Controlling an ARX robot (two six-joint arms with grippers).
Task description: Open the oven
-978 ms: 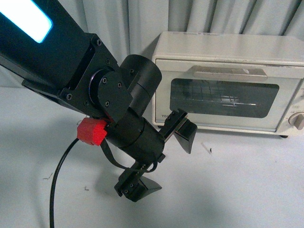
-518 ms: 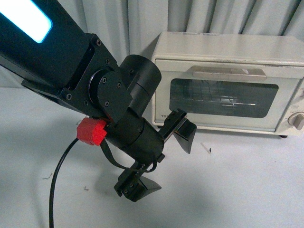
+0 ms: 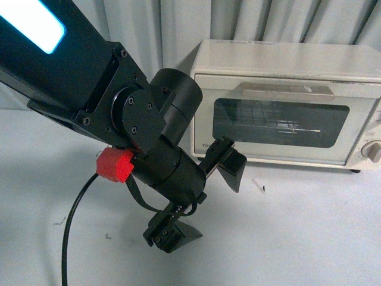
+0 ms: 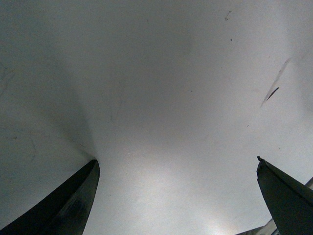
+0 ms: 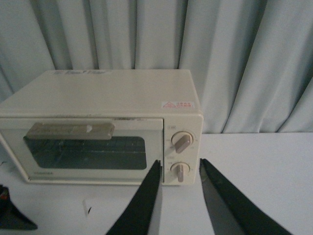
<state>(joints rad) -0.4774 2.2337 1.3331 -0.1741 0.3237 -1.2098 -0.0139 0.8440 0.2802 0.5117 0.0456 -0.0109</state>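
The cream-white oven (image 3: pixel 286 101) stands at the back right of the table, door shut, its flat bar handle (image 3: pixel 287 90) above the dark glass window. My left gripper (image 3: pixel 205 196) is open and empty, low over the table in front of the oven's left end. In the left wrist view its fingers (image 4: pixel 63 205) frame only bare table. In the right wrist view the oven (image 5: pixel 98 122) faces me with its handle (image 5: pixel 70 130) and two knobs (image 5: pixel 182 143). My right gripper (image 5: pixel 180 169) is open and empty, short of the oven, its tips framing the lower knob.
Grey curtains (image 3: pixel 178 24) hang behind the oven. The white table (image 3: pixel 309 238) carries small dark scuffs and a small scrap (image 3: pixel 258 183) in front of the oven. The left arm's black cable (image 3: pixel 71 220) hangs at the left.
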